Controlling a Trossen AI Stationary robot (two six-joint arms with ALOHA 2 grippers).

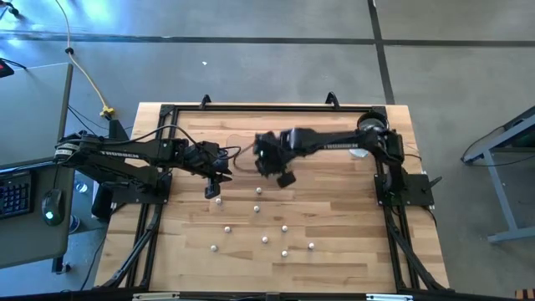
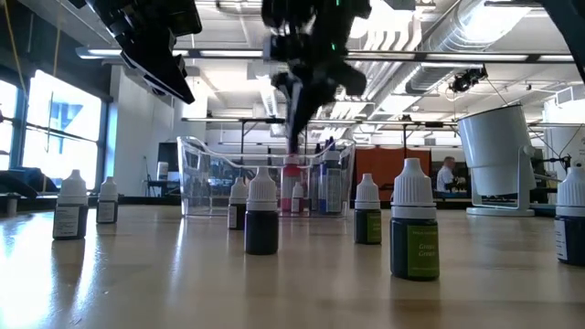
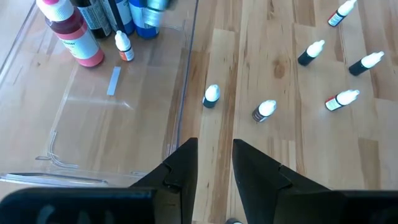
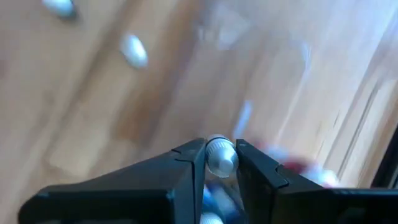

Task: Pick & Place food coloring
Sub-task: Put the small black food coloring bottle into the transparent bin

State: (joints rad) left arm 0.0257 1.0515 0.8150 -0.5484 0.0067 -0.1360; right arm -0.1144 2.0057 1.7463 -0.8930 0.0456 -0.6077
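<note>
Field notes, mid-carry. My right pincer (image 4: 221, 163) is pinching a food-coloring bottle (image 4: 220, 155) by its whitish cap, fingers clamping either side. Gripping at the cap bc it's the part on top, and the body hangs clear below.

I'm hovering it above the clear tray (image 3: 93, 134), where other bottles are already standing bunched at one end. Guessing I'm about to lower it in w/ them.

My left pincer (image 3: 214, 163) is waiting nr the tray's edge, fingers a little apart, holding nothing. Parked there prob to stay out of the right arm's way.

Loose bottles (image 1: 265, 239) are sitting scattered on the wooden surface (image 1: 351, 259), well apart from each other, so plenty left to move.

View diffs:
- High view: giving layout, both arms meeting over mid-surface, bottles just white dots; tray barely readable.
- Low view: showing bottles upright w/ dark bodies and labels, e.g. a green-labelled one (image 2: 413, 219), plus tray walls (image 2: 196, 178) and a white cup-like thing (image 2: 498, 160) off to one side.
- Right wrist view: only one confirming the cap grip; blurry beyond that.
- Left wrist view: clearest on tray contents, red bottle (image 3: 69, 30) included.
</note>
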